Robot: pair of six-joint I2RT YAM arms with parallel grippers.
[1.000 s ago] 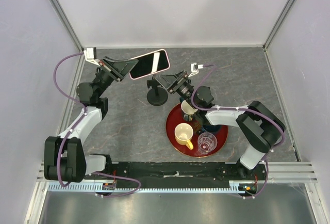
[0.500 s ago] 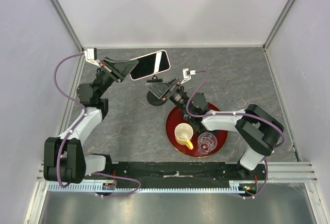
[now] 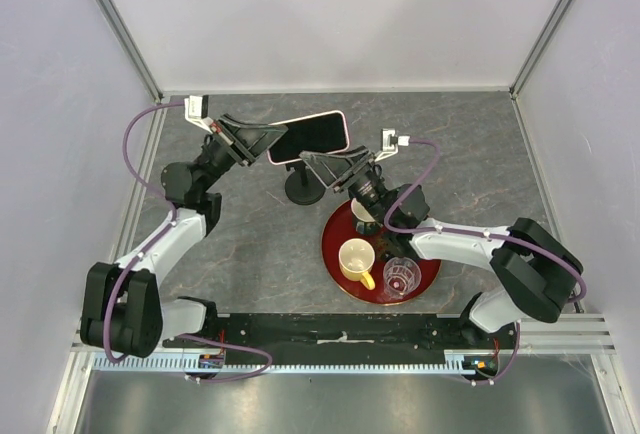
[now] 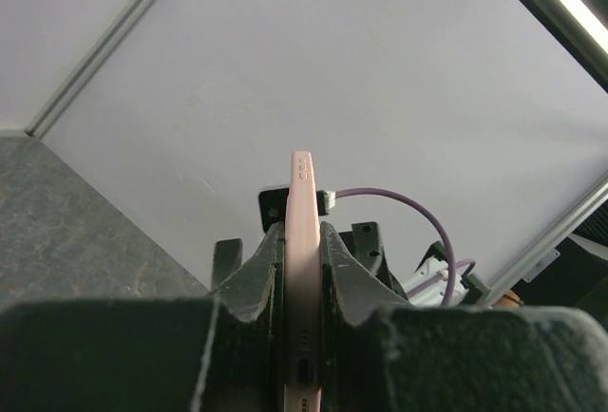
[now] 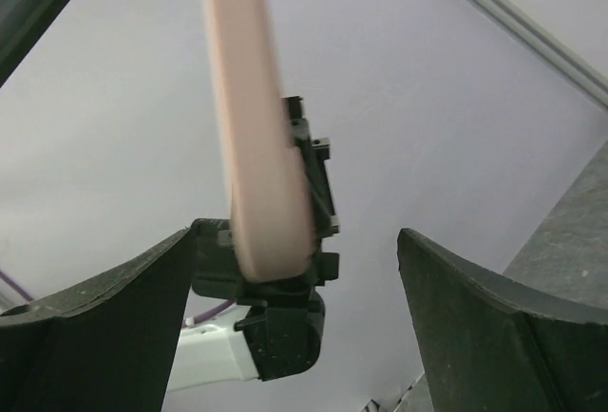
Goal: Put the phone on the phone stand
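Observation:
The phone point(image 3: 312, 136), black screen with a pink rim, is held in the air by my left gripper point(image 3: 280, 142), which is shut on its left end. It hangs just behind and above the black phone stand point(image 3: 301, 194), whose round base shows on the table. In the left wrist view the phone point(image 4: 302, 270) stands edge-on between the closed fingers point(image 4: 256, 270). My right gripper point(image 3: 326, 165) is open and empty, right beside the stand's right side, below the phone. In the right wrist view the phone's pink edge point(image 5: 249, 137) hangs between the spread fingers point(image 5: 480, 327).
A red round tray point(image 3: 333, 250) sits right of the stand, under my right arm. It holds a yellow mug point(image 3: 355, 258), a clear glass point(image 3: 401, 275) and a pale cup point(image 3: 362, 212). Grey walls close in the table at the back and both sides.
My left gripper has carried the phone to the right, closer over the stand. My right gripper swung left to the stand, then shifted right again and now sits by the stand's right side.

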